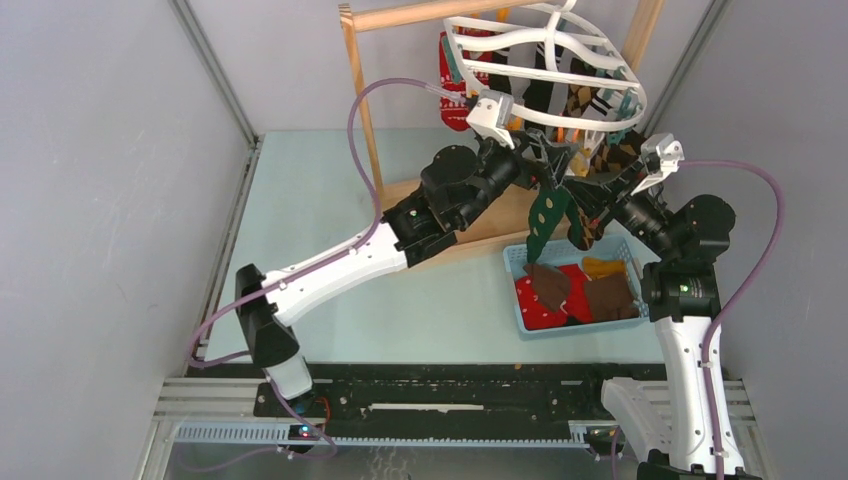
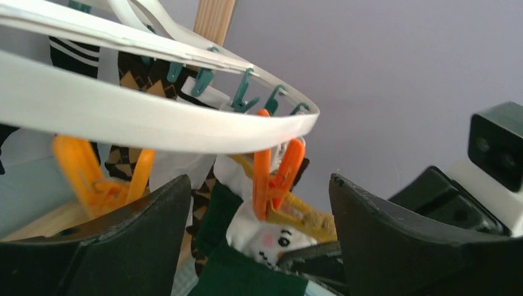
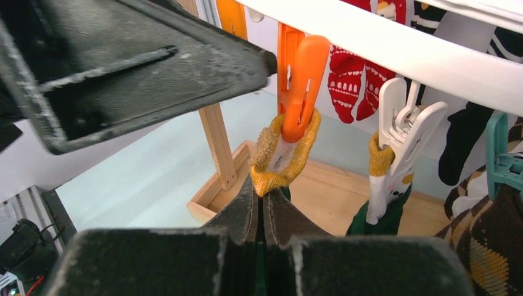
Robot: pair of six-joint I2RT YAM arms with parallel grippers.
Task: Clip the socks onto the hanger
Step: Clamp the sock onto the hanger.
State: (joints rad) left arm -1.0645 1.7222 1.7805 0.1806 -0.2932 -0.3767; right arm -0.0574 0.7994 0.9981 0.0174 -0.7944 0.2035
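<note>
**A:** What is the left pincer (image 2: 259, 180) doing?

**B:** Released. Its two black fingers (image 2: 123, 240) stand wide apart, and an orange clip (image 2: 277, 179) hangs in the gap between them, touching neither. The white rim of the hanger (image 2: 154, 120) crosses just above the fingertips.

**A:** And what does that clip hold?

**B:** The yellow cuff of a dark green sock (image 3: 285, 157).

**A:** The right pincer (image 3: 262, 191)?

**B:** Clenched on that same sock, just under the cuff. A sliver of green shows between its closed fingers, and the clip sits straight above its tips.

**A:** What is beside it?

**B:** To its right a white clip (image 3: 404, 120) grips a second yellow-cuffed sock. Farther right a teal clip (image 3: 502, 154) hangs over a brown argyle sock (image 3: 481, 246). Beyond the pincer a red patterned sock (image 3: 351, 68) hangs from the hanger, and to its left stands a post of the wooden rack (image 3: 219, 142).

**A:** Where does the green sock go from there?

**B:** Seen from above, its foot dangles below both pincers toward a blue basket (image 1: 580, 327) on the table (image 1: 330, 200).

**A:** And the other socks?

**B:** Loose socks (image 1: 605, 295) lie in that basket, red and brown among them — below the pincers and nearer the arm bases
</note>
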